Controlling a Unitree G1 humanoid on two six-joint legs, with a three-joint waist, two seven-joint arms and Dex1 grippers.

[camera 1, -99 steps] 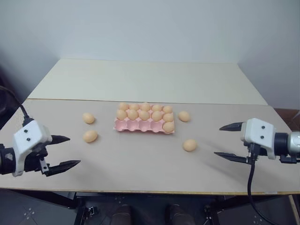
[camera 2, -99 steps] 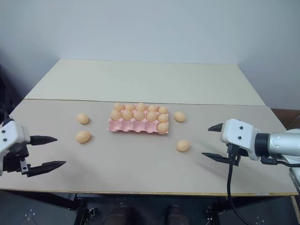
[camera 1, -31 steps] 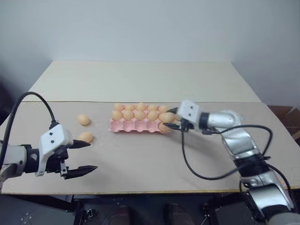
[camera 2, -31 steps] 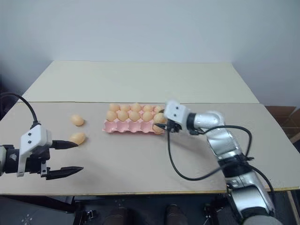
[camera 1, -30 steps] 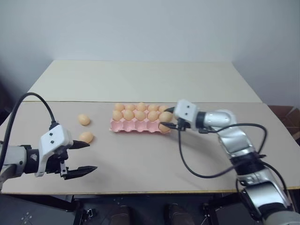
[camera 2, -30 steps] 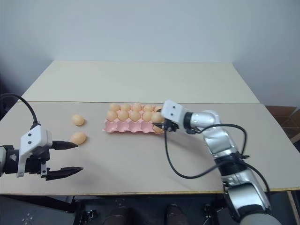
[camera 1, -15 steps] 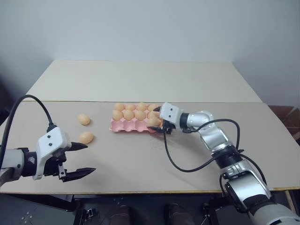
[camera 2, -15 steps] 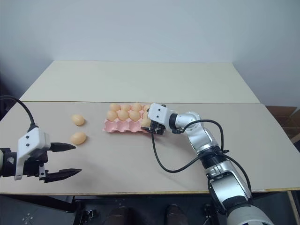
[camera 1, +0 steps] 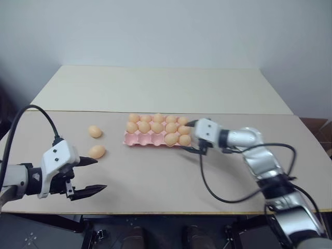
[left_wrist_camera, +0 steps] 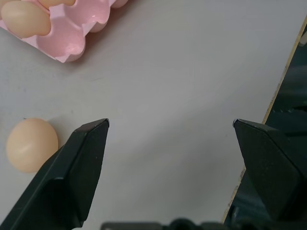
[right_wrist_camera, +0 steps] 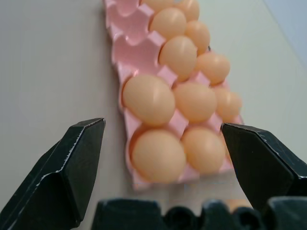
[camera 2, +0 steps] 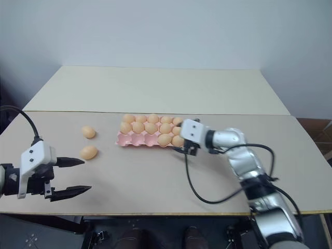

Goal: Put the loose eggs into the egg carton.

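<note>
The pale pink egg carton [camera 1: 136, 140] lies mid-table, its two back rows full of eggs. Two eggs sit at the right end of its front row [camera 1: 171, 138], and the three front cups to their left are empty. Two loose eggs rest on the table to the carton's left, one farther back [camera 1: 94, 131] and one nearer [camera 1: 97, 151]. My right gripper [camera 1: 191, 137] is open just off the carton's right end, holding nothing; the right wrist view looks along the carton [right_wrist_camera: 125, 62]. My left gripper [camera 1: 95, 174] hangs open and empty near the front-left, with the nearer egg [left_wrist_camera: 31, 144] beside one finger.
The table's front edge [camera 1: 155, 212] runs close below the left gripper. A second, paler table top [camera 1: 161, 88] adjoins at the back. Black cables trail from both wrists, the right one [camera 1: 207, 181] looping over the table.
My right gripper has set its egg into the carton's front row, opened, and drawn back to the right off the carton. The left gripper has stayed put.
</note>
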